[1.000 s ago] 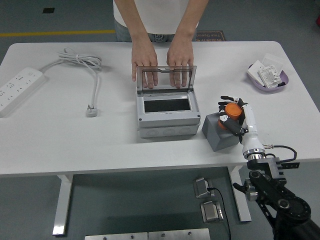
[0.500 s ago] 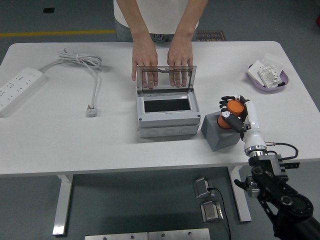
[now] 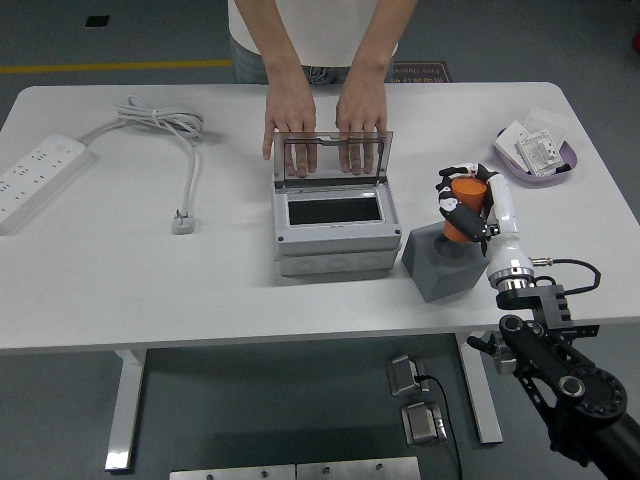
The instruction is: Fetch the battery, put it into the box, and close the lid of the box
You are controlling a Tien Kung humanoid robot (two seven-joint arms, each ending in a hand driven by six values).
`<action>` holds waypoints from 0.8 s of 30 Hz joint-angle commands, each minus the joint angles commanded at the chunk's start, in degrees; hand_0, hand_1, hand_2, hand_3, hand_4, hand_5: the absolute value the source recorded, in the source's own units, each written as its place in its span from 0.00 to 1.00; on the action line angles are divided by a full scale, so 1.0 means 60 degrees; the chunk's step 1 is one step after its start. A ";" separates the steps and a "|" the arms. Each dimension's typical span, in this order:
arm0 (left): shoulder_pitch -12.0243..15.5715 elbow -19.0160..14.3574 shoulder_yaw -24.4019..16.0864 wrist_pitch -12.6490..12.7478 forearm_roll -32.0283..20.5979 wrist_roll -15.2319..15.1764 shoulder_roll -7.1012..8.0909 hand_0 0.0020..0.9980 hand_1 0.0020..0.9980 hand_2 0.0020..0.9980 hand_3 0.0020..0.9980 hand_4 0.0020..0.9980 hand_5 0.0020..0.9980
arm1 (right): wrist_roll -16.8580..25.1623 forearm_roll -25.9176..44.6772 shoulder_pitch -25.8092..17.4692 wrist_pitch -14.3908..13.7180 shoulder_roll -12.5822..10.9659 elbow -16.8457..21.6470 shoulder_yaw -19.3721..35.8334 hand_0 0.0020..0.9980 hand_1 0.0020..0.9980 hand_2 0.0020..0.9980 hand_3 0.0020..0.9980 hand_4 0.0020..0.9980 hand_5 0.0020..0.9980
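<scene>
The right robot hand (image 3: 466,205) is clamped on the orange battery (image 3: 463,214); the box (image 3: 333,227) is empty, its lid (image 3: 333,157) not yet closed

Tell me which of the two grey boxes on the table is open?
The larger light grey box, whose clear lid a person's hands hold upright. The small dark grey block beside it has no lid.

box (image 3: 330,225) opening clear; person's hands (image 3: 325,125) behind raised lid (image 3: 332,157).
</scene>
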 joint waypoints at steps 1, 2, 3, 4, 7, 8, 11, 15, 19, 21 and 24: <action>-0.0002 0.0000 -0.0002 0.0000 0.0005 0.0003 -0.0001 0.62 0.63 0.53 0.63 0.74 0.14 | -0.0184 -0.0267 0.0107 -0.0031 -0.0029 0.0069 -0.0072 0.22 0.25 0.28 0.23 0.00 0.00; -0.0005 0.0000 -0.0005 0.0001 0.0009 0.0007 -0.0001 0.62 0.63 0.53 0.63 0.74 0.14 | -0.0378 -0.0562 0.0214 -0.0043 -0.0060 0.0136 -0.0151 0.22 0.25 0.28 0.23 0.00 0.00; -0.0008 0.0000 -0.0007 0.0000 0.0012 0.0011 -0.0001 0.62 0.63 0.53 0.63 0.74 0.14 | -0.0586 -0.0872 0.0336 -0.0024 -0.0094 0.0205 -0.0253 0.22 0.25 0.28 0.23 0.00 0.00; -0.0014 0.0000 -0.0011 -0.0001 0.0020 0.0016 0.0000 0.62 0.63 0.53 0.63 0.71 0.09 | -0.0848 -0.1216 0.0496 0.0032 -0.0130 0.0281 -0.0396 0.19 0.24 0.28 0.23 0.00 0.00; -0.0035 0.0000 -0.0020 -0.0004 0.0039 0.0027 0.0006 0.62 0.63 0.53 0.63 0.71 0.09 | -0.1575 -0.2362 0.0946 0.0283 -0.0156 0.0393 -0.0836 0.19 0.24 0.28 0.23 0.00 0.00; -0.0041 0.0000 -0.0024 -0.0005 0.0047 0.0031 0.0008 0.62 0.63 0.53 0.63 0.71 0.09 | -0.1823 -0.2763 0.1113 0.0388 -0.0142 0.0402 -0.1001 0.19 0.24 0.28 0.23 0.00 0.00; -0.0054 0.0000 -0.0023 -0.0006 0.0056 0.0042 0.0015 0.62 0.63 0.54 0.62 0.70 0.09 | -0.2450 -0.3766 0.1571 0.0667 -0.0077 0.0365 -0.1440 0.17 0.23 0.27 0.23 0.00 0.00; -0.0058 0.0000 -0.0011 -0.0005 0.0052 0.0070 0.0034 0.62 0.63 0.54 0.62 0.70 0.09 | -0.3183 -0.5136 0.2212 0.0939 -0.0050 0.0192 -0.2100 0.17 0.23 0.27 0.23 0.00 0.00; -0.0041 0.0000 0.0014 0.0002 0.0009 0.0108 0.0082 0.62 0.64 0.54 0.62 0.70 0.09 | -0.3559 -0.6179 0.2832 0.1144 -0.0038 -0.0124 -0.2836 0.16 0.23 0.27 0.23 0.00 0.00; -0.0029 0.0000 0.0046 0.0008 -0.0044 0.0128 0.0118 0.62 0.64 0.54 0.62 0.70 0.09 | -0.3663 -0.6615 0.3084 0.1224 0.0011 -0.0330 -0.3225 0.16 0.23 0.27 0.23 0.00 0.00; -0.0009 0.0000 0.0097 0.0020 -0.0137 0.0158 0.0178 0.62 0.63 0.54 0.62 0.70 0.08 | -0.3747 -0.7078 0.3310 0.1310 0.0130 -0.0596 -0.3686 0.17 0.23 0.27 0.23 0.00 0.00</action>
